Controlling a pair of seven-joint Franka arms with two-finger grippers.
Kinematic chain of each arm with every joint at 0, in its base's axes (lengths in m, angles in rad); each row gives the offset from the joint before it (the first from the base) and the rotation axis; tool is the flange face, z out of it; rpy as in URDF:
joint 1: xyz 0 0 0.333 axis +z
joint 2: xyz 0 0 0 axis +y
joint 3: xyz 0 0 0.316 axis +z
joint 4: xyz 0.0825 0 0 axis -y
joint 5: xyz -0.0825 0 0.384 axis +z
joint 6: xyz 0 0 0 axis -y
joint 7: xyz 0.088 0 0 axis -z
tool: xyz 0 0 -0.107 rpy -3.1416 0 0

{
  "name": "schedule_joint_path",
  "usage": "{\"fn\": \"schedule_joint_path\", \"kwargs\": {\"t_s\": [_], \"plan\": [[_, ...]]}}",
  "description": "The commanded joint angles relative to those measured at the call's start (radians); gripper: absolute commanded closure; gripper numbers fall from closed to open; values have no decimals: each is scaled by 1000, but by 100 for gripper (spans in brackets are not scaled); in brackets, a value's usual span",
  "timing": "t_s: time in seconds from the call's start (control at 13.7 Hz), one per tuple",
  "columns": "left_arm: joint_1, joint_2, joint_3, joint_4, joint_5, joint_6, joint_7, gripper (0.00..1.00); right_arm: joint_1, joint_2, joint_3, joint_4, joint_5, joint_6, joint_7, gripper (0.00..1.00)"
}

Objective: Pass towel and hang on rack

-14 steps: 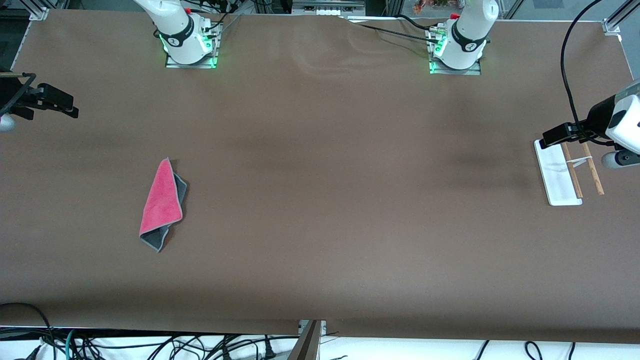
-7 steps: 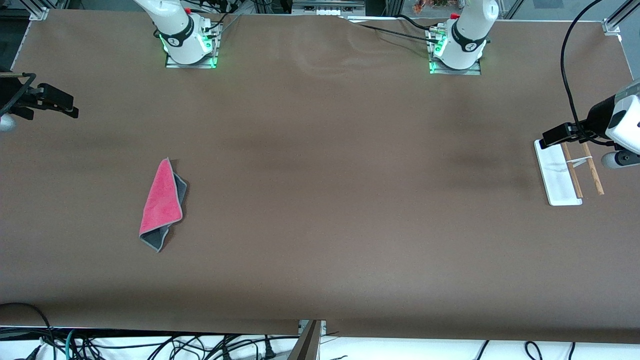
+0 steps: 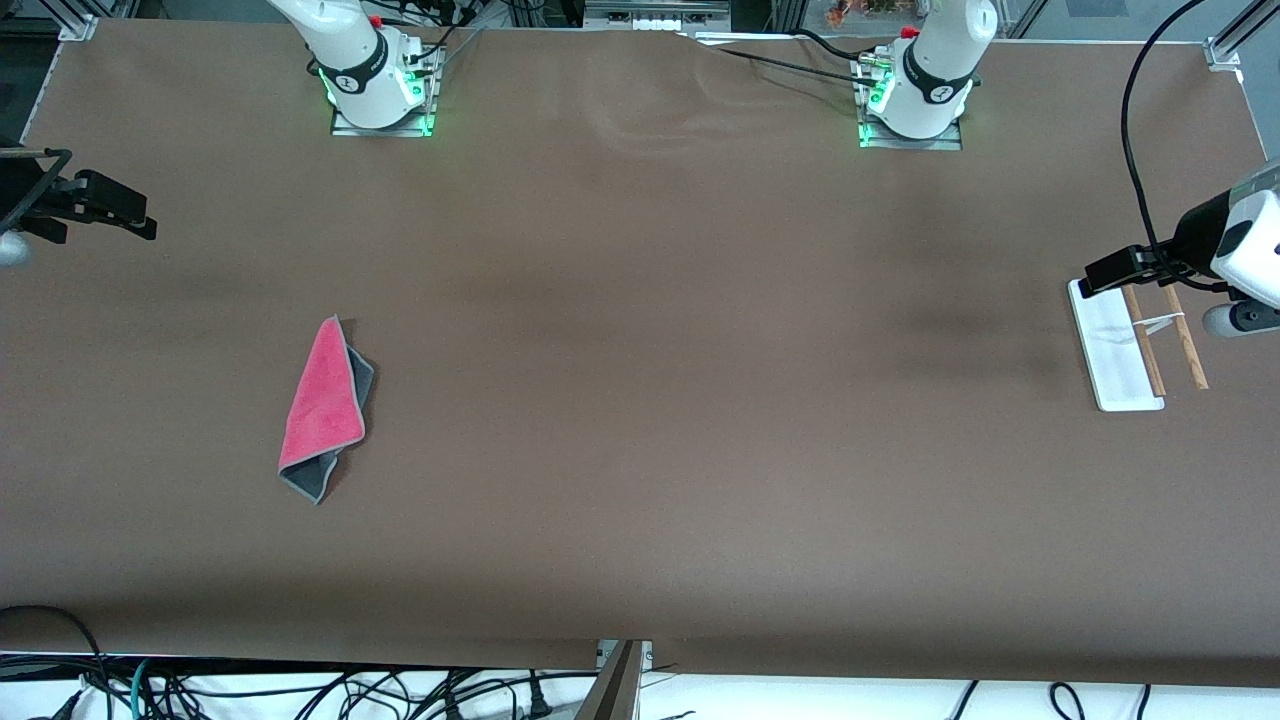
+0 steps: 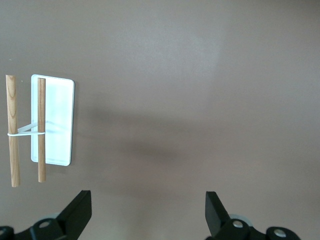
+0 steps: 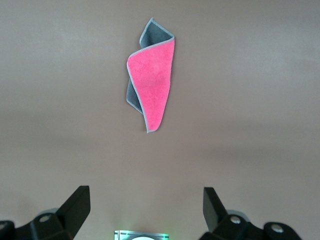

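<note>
A folded towel (image 3: 325,415) — pink-red face up, dark grey underside peeking out along its edges — lies flat on the brown table (image 3: 640,400) toward the right arm's end, untouched by either robot. The rack (image 3: 1130,345), a white rectangular base with two thin wooden rods, rests on the table at the left arm's end, well apart from the towel. The right gripper (image 5: 145,212) hangs high over the table's edge at its own end, fingers spread wide and holding nothing, the towel lying below in its wrist view. The left gripper (image 4: 147,215) hovers just beside and above the rack — jaws likewise wide apart and empty. Both arms wait.
</note>
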Motion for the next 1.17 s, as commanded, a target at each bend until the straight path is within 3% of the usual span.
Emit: {"fn": "schedule_joint_path", "kwargs": {"t_s": [0.0, 0.22, 0.51, 1.09], "plan": [[5, 11, 0, 22, -19, -16, 17, 0, -10, 23, 9, 12, -8, 4, -17, 0], [5, 11, 0, 22, -19, -16, 17, 0, -10, 26, 9, 12, -11, 6, -16, 0], [5, 13, 1, 22, -18, -15, 15, 0, -10, 111, 10, 12, -24, 22, -11, 0], [8, 27, 7, 36, -2, 7, 17, 0, 13, 288, 9, 11, -22, 215, -14, 0]]}}
